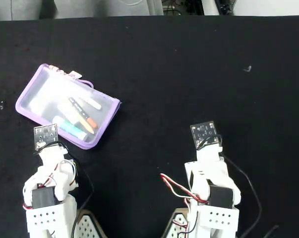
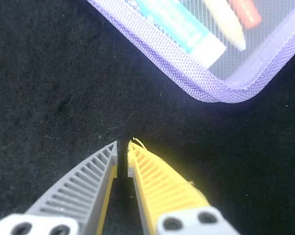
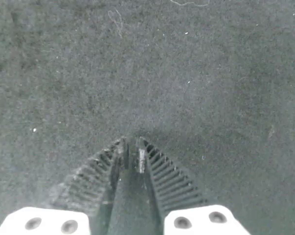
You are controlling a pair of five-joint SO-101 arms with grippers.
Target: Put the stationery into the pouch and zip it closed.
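The loading step looks done. The pouch (image 1: 45, 94) lies flat on the black surface (image 1: 189, 64), toward the left arm's side, and the stationery is already inside it: a teal-and-white stick (image 1: 70, 129), an orange-tipped marker (image 1: 88, 120), a dark pen (image 1: 76, 105) and a white piece (image 1: 92, 103), all seen through the clear panel. What remains, at most, is the zip. Its small pale tab (image 1: 75, 75) sits at the far long edge of the pouch, but whether the teeth are fully closed along that edge cannot be made out. If they are not, the next move calls for one arm to pin the pouch while the other pinches the tab and draws it along the edge (a light pouch will slide on the cloth otherwise). The left pincer (image 2: 122, 147) is closed tip to tip on nothing, just short of the pouch's near corner and not touching it. The right pincer (image 3: 130, 147) is likewise closed and empty over bare surface, well apart from the pouch.
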